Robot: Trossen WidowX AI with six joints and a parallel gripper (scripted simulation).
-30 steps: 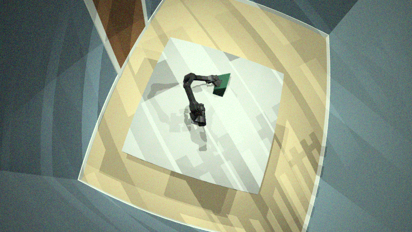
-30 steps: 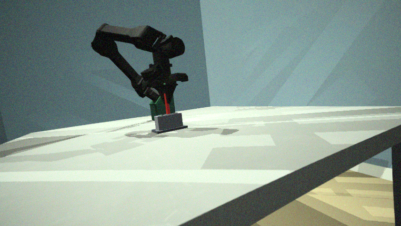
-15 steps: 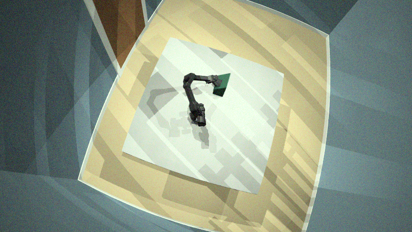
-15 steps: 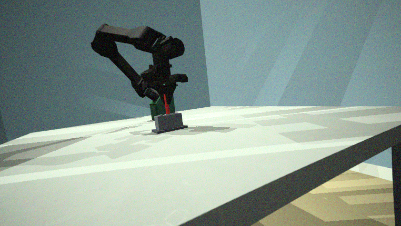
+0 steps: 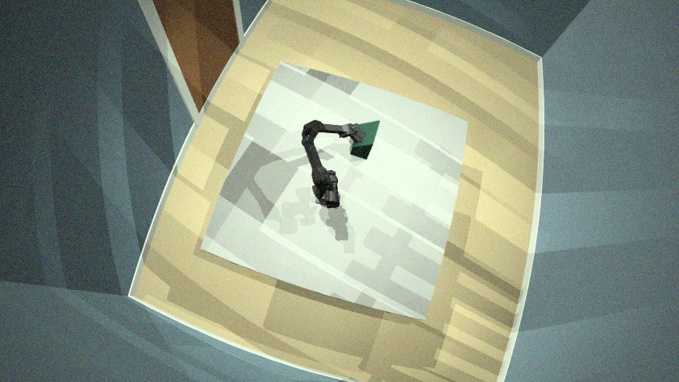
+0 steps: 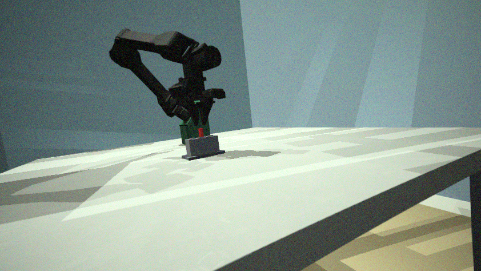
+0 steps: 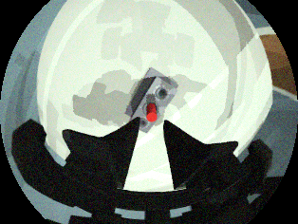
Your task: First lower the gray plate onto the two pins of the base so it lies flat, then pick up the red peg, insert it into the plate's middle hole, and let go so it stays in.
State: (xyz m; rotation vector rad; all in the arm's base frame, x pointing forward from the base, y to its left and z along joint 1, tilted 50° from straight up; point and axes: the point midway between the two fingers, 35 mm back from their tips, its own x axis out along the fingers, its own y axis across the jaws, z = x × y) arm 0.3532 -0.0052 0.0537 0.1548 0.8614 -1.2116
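- One gray plate (image 6: 202, 146) sits on one dark base (image 6: 203, 155); one red peg (image 6: 200, 132) stands in the plate, only its top showing above it. One green block (image 6: 188, 131) stands just behind them.
- One gripper (image 6: 200, 112) hangs above the peg, its fingers partly spread and apart from it; it holds nothing. In the wrist view the peg (image 7: 152, 113) lies between and beyond the fingertips.
- The pale bench (image 6: 269, 181) carries patchy gray shadows. Around it are blue-gray walls (image 6: 336, 60), a tan plank floor (image 5: 332, 322) and a brown door (image 5: 199, 42) at the far left.
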